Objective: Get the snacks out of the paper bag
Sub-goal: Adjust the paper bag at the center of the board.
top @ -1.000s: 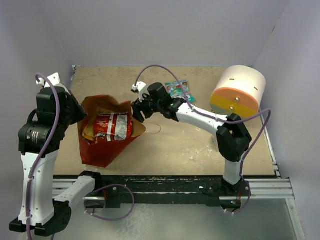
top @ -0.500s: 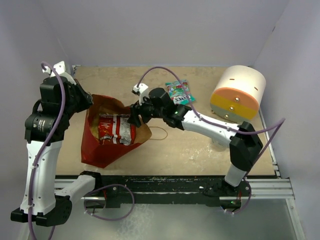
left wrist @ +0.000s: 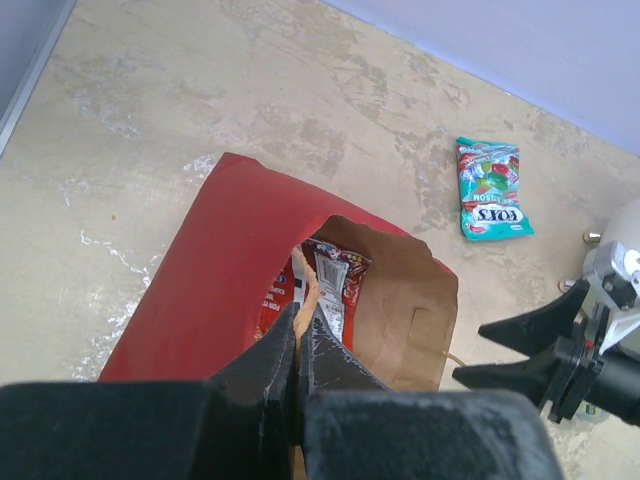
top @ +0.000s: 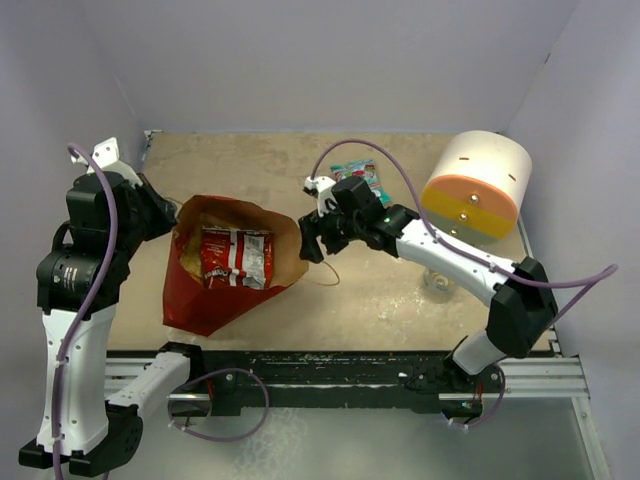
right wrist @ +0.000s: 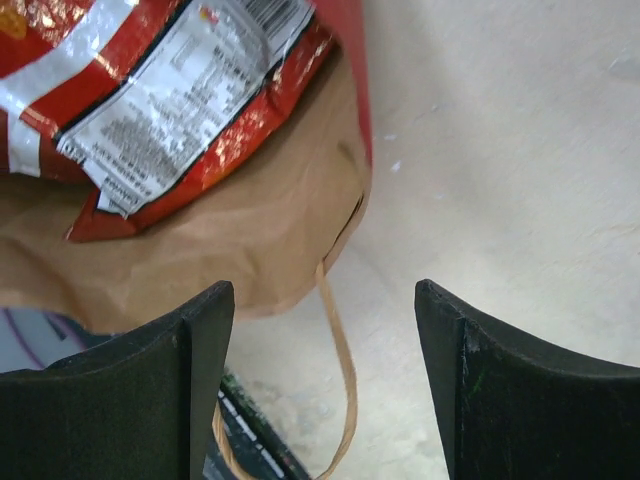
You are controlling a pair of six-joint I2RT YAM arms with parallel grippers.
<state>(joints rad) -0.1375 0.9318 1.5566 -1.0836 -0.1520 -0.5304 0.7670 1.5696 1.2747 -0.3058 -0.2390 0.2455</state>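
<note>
Right tool [top: 310, 245], apart, backed off paper bag [top: 200, 300] pinched by left tool [left wrist: 297, 325]; one red snack [top: 235, 258] inside, one teal snack [left wrist: 492, 190] outside

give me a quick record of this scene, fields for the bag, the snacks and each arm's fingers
paper bag: lying on the table, mouth open
in bag: red and silver snack packet
out of bag: teal snack packet, flat on table
left fingers: shut on the bag's string handle
right fingers: open, empty, just outside the bag mouth, over its other string handle
other: white cylinder with orange band, far right
</note>
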